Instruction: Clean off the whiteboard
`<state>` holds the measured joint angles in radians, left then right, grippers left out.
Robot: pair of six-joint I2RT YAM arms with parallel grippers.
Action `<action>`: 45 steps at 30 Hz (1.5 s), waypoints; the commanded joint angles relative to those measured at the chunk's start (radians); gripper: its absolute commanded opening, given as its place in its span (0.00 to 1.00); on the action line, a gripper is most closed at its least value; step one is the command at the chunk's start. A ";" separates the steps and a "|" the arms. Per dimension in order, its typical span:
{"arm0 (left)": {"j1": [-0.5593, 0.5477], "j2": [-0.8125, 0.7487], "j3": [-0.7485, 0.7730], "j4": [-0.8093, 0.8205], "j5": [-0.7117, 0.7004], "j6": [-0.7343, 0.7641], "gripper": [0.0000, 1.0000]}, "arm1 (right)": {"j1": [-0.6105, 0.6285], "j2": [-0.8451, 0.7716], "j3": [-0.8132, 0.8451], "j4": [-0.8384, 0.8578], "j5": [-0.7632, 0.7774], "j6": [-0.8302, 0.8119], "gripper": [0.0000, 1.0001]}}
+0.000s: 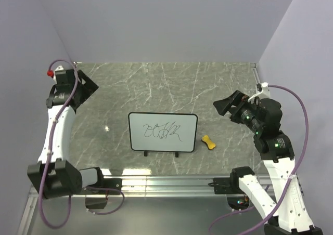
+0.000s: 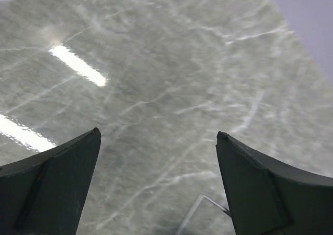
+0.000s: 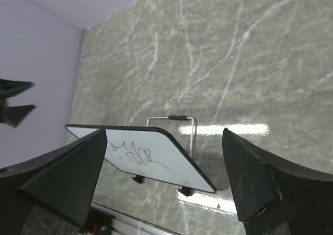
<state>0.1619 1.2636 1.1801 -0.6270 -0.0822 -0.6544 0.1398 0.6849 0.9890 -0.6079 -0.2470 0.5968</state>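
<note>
The whiteboard [image 1: 163,132] stands propped near the table's front middle, with black scribbles on it. It also shows in the right wrist view [image 3: 151,157], leaning on a wire stand [image 3: 182,121]. A small yellow bone-shaped eraser [image 1: 208,142] lies just right of the board. My left gripper [image 1: 87,86] is open and empty at the far left, above bare table [image 2: 158,134]. My right gripper [image 1: 225,105] is open and empty, raised to the right of the board, and shows in its wrist view [image 3: 165,132].
Purple walls enclose the back and both sides. A metal rail [image 1: 166,183] runs along the front edge of the grey marble table [image 1: 166,84]. A corner of the wire stand [image 2: 200,209] shows in the left wrist view.
</note>
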 commanded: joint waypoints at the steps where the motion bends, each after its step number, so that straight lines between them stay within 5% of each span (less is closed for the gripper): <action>1: -0.016 -0.043 0.046 -0.105 0.071 -0.051 0.99 | 0.004 -0.048 -0.015 -0.064 0.055 -0.015 0.99; 7: -0.053 -0.093 -0.051 -0.155 0.197 -0.073 0.99 | 0.006 -0.087 -0.050 -0.165 0.225 0.029 1.00; 13: -0.255 -0.326 -0.169 -0.109 0.206 -0.155 0.92 | -0.009 0.091 -0.044 -0.277 0.357 0.008 1.00; 20: -0.471 -0.412 -0.258 -0.164 0.099 -0.225 0.79 | -0.036 0.352 -0.151 -0.195 0.105 -0.065 0.87; 27: -0.513 -0.452 -0.287 -0.194 0.085 -0.211 0.74 | 0.030 0.458 -0.288 -0.084 0.034 -0.035 0.80; 35: -0.516 -0.388 -0.264 -0.175 0.093 -0.160 0.71 | 0.190 0.620 -0.230 -0.065 0.210 -0.031 0.80; 45: -0.518 -0.365 -0.249 -0.186 0.088 -0.137 0.68 | 0.218 0.791 -0.124 -0.115 0.392 -0.084 0.79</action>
<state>-0.3515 0.9134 0.9009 -0.8169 0.0181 -0.8158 0.3439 1.4414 0.8005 -0.7033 0.0391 0.5400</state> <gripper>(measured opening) 0.688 0.795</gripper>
